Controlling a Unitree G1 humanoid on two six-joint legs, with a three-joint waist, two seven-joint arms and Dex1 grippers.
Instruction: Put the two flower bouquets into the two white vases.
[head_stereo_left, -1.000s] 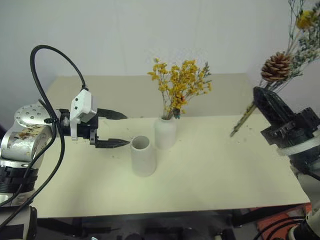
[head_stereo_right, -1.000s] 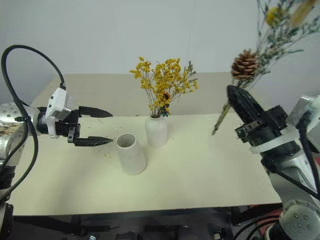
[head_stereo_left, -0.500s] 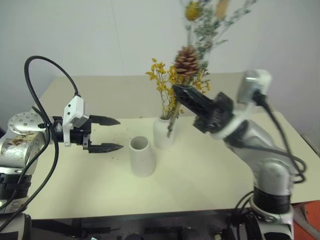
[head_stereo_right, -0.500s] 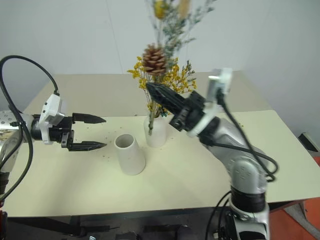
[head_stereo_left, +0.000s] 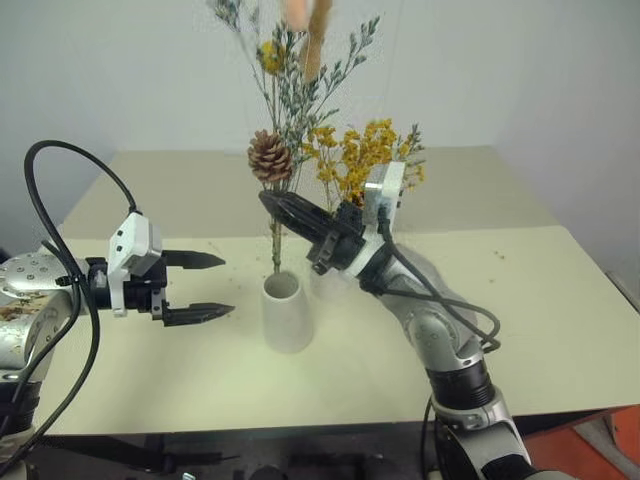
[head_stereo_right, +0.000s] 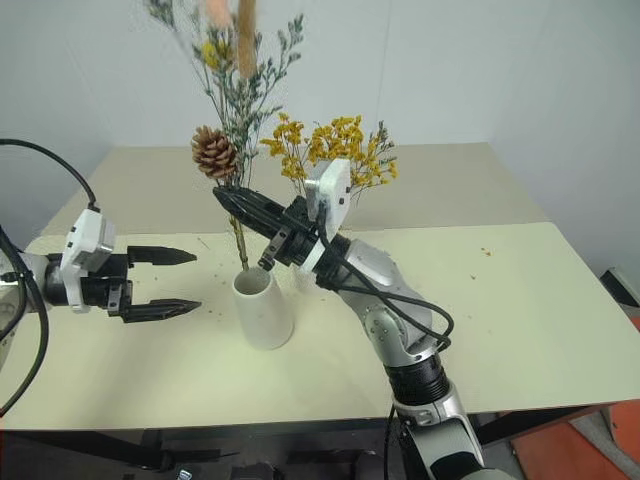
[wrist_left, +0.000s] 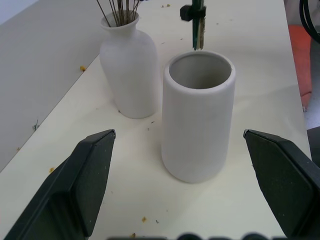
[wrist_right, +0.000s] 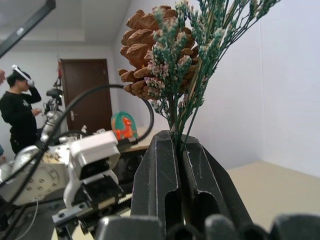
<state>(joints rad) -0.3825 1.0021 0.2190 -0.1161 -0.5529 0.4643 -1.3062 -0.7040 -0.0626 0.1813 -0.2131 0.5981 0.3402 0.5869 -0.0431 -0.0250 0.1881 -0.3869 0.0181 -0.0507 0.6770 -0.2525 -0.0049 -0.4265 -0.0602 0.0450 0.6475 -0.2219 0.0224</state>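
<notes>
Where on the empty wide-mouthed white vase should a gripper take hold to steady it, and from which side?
Grip the wide vase around its mid-body wall, coming level from the robot's left, where the open left gripper already faces it. It stands upright with straight, slightly tapering sides. Keep clear of the mouth: the grey-green bouquet stems hang just above it.

The pale cream matte surface carries two plain matte white ceramic vases: a wide tapered cylinder and a narrow-necked bottle shape. The full dried bunch is yellow-orange on thin dark stems. The sparse dried bunch is grey-green, with a brown pine cone, a yellow ball and a pink-tan plume. Both the left tool and right tool have black fingers, backed by white housings. Tiny orange flecks dot the surface.
</notes>
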